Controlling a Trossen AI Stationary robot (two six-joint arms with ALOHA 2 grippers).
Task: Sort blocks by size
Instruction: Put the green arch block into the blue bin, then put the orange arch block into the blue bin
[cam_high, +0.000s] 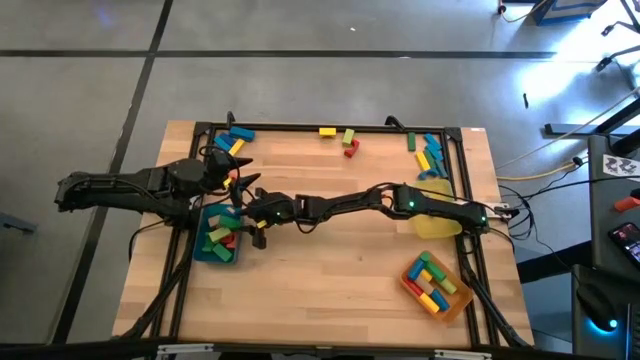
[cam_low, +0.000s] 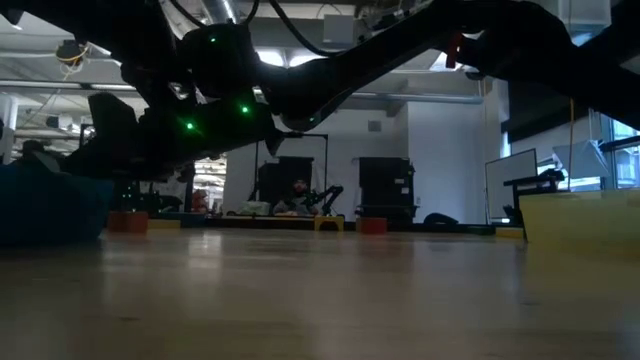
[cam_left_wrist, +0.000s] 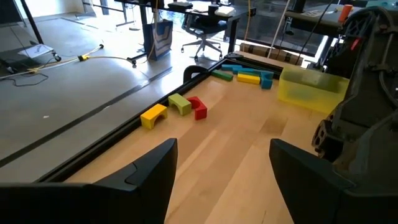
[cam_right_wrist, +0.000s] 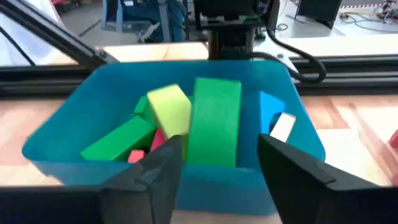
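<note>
Over the left half of the table, seen from above, the right gripper (cam_high: 262, 212) reaches across to the blue tray (cam_high: 199, 248), which already holds a heap of blocks (cam_high: 221, 235). The left gripper (cam_high: 222, 172) waits just behind that tray, near a few loose blocks at the back left corner. More blocks lie along the back edge (cam_high: 340, 136) and by the back right corner (cam_high: 428, 155); a yellow tray (cam_high: 438, 225) sits under the right arm, and an orange tray (cam_high: 462, 296) with several blocks stands near the front right.

From table height little is clear: dark arms overhead, the yellow tray (cam_low: 580, 215) at the right, and a few small blocks far back.

The left wrist camera shows its fingers (cam_left_wrist: 140, 174) spread wide with nothing between them, looking toward a yellow arch, a green block and a red one (cam_left_wrist: 176, 109) by the table's rail.

The right wrist camera shows its fingers (cam_right_wrist: 163, 165) parted above the blue tray (cam_right_wrist: 59, 134), with a long green block (cam_right_wrist: 214, 121) lying in the tray just beyond them; I judge it released, not gripped.

These painted wooden blocks should be light, stiff and hard, a little slick on the paint. I would take a long one across its narrow flat sides near the middle, so it does not swing.
</note>
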